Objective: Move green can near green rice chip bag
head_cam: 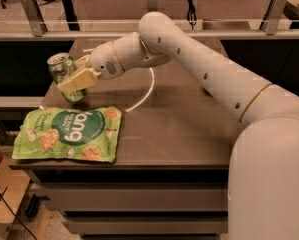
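The green can is dark green with a silver top, tilted at the table's left edge. My gripper is opening around the green can, its pale fingers across the can's body. The green rice chip bag lies flat on the table's front left corner, just below and in front of the can. The can does not touch the bag.
The dark table carries a thin white cable curving near its middle. My white arm reaches in from the right across the table. A cardboard box sits on the floor at the left.
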You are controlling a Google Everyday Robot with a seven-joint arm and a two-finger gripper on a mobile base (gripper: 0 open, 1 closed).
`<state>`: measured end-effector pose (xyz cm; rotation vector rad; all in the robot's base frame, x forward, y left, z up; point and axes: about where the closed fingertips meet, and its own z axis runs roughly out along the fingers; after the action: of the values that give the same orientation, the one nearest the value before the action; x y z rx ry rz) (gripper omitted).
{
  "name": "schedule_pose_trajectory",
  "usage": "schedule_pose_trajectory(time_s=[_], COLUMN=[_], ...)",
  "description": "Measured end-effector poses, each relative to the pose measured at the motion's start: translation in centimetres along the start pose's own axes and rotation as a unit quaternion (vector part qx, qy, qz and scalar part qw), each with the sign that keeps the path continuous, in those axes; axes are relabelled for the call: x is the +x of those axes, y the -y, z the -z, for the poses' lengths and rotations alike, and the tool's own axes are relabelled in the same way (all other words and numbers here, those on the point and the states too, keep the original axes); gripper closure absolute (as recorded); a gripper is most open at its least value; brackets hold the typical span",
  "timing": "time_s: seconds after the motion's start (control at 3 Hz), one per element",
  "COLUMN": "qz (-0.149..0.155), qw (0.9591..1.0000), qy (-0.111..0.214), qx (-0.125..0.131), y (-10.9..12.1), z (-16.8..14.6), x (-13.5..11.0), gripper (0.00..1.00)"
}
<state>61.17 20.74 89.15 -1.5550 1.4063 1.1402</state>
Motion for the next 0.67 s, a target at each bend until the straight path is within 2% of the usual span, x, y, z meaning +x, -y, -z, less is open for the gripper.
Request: schedule_pose_trajectory(time_s=[0.33, 0.67], qz=[0.012, 0.03], qw=[0.9997, 0.9993], qy=[-0.003, 0.0], qx=[-0.019, -0.022], y=[-0.65, -1.01], z=[-0.61, -0.97], x=[0.68, 1.08], gripper=[0.15, 0.0])
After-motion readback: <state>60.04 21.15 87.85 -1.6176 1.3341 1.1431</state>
